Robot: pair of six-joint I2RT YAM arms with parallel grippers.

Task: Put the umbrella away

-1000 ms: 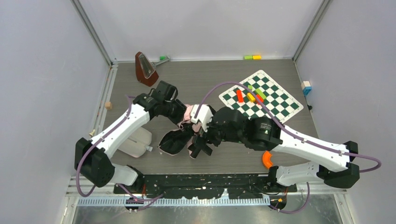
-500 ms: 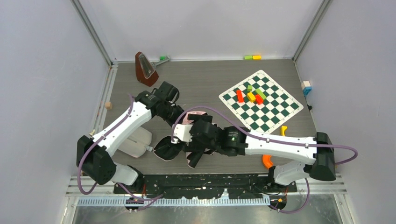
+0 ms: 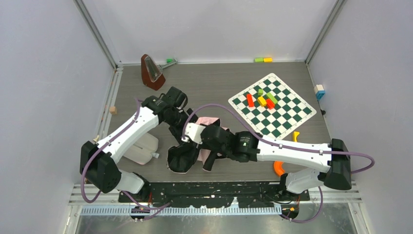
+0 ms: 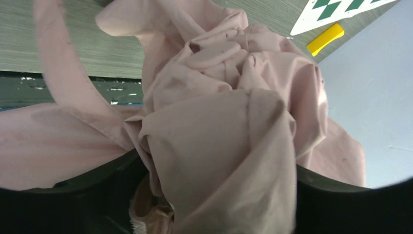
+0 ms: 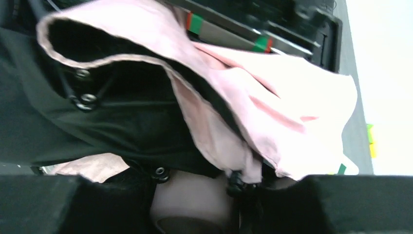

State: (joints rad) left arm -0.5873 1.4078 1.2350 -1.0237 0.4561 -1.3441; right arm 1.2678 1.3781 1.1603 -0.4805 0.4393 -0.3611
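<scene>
umbrella (image 3: pixel 183 158) lies crumpled mid-table (image 3: pixel 214 83), toward the 6 o'clock edge, with the black side up at its 7 o'clock end and pink folds at its 1 o'clock end. right gripper (image 5: pixel 195 207) sits on its 3 o'clock side, fingers clamped on a rounded pink part plus fabric. left gripper (image 4: pixel 219 200) is at 11 o'clock with pink canopy bunched between its fingers, can't tell if pinched or loose. chessboard (image 3: pixel 272 105) at 2 o'clock, apart
</scene>
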